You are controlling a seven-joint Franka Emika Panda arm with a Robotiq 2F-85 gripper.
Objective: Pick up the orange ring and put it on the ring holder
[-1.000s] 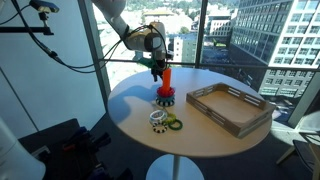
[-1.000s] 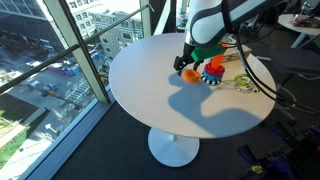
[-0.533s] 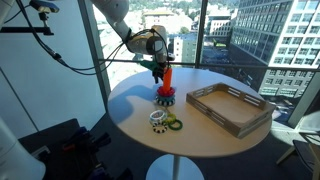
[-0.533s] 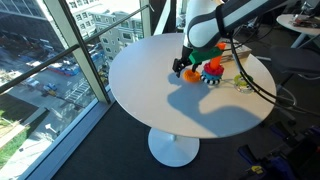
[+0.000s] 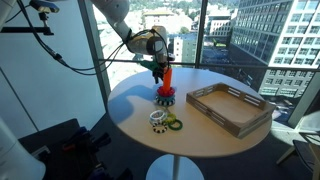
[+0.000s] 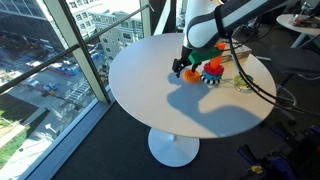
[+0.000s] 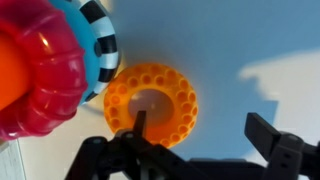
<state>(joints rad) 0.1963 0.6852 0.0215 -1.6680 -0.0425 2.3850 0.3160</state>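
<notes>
We are working on the grasp. The orange ring (image 7: 150, 103) is lying flat on the white table (image 5: 128, 100), just beside the foot of the ring holder (image 5: 166, 77), where a red ring (image 7: 40, 75) and a blue-and-striped ring (image 7: 95, 40) are sitting stacked. In the wrist view the gripper (image 7: 200, 122) is hanging low over the ring with its jaws wide; one fingertip (image 7: 140, 122) is pointing into the ring's hole while the other is standing well outside the rim, so the two are straddling one wall of the ring.

We are judging that closing from here should pinch that wall. To do it well, we are wanting the inner finger sunk below the rim's top edge and the closing slow, so the light ring is not skidding toward the red ring. After lifting, we are needing to clear the post's top, level the ring and centre its hole over the post before letting go; the fit looks snug, so alignment is mattering. In only the first exterior view the gripper is hiding the ring, and we cannot tell whether the fingers are touching the table.
</notes>
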